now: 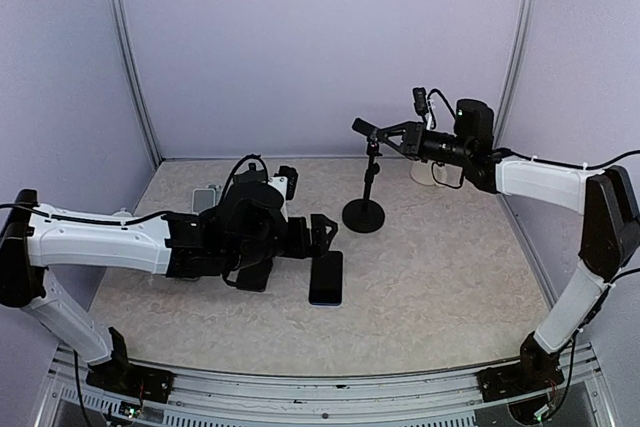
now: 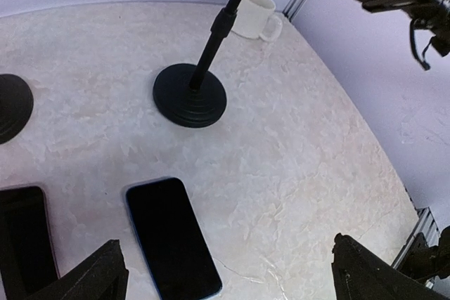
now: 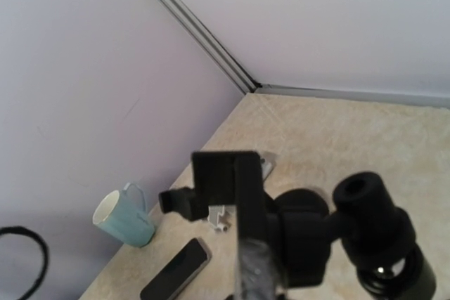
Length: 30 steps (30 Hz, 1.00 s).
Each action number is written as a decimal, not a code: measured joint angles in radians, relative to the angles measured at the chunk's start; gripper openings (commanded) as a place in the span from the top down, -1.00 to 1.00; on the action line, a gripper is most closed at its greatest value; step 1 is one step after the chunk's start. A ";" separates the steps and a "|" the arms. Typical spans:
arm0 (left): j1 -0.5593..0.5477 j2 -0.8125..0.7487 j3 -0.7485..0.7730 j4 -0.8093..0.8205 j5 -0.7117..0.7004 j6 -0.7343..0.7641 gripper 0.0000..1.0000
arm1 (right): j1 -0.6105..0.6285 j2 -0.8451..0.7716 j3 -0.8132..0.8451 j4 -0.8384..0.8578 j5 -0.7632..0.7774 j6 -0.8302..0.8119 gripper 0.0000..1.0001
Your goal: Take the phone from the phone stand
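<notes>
Now the phone stand (image 1: 364,213) behind the middle of the tabletop (image 1: 450,287) is bare, my right gripper (image 1: 380,134) closed on its head. The phone (image 1: 326,278) lies flat, long axis toward the near edge, just beside my wide-open left gripper (image 1: 328,232), the nearer one.

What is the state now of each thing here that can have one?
phone stand: upright, empty.
phone: lying flat beside the stand, screen dark.
mug: upright.
left gripper: open, holding nothing.
right gripper: shut on the phone stand's top.
</notes>
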 measured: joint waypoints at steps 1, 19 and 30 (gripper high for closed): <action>0.006 -0.019 -0.010 0.009 0.000 0.008 -0.98 | 0.004 0.020 0.019 0.004 0.000 -0.001 1.00; 0.154 -0.300 -0.150 0.038 -0.022 0.045 -0.98 | 0.116 0.285 0.329 -0.033 0.009 -0.008 1.00; 0.203 -0.336 -0.160 0.023 -0.023 0.043 -0.98 | 0.143 0.322 0.416 -0.132 0.042 -0.034 0.10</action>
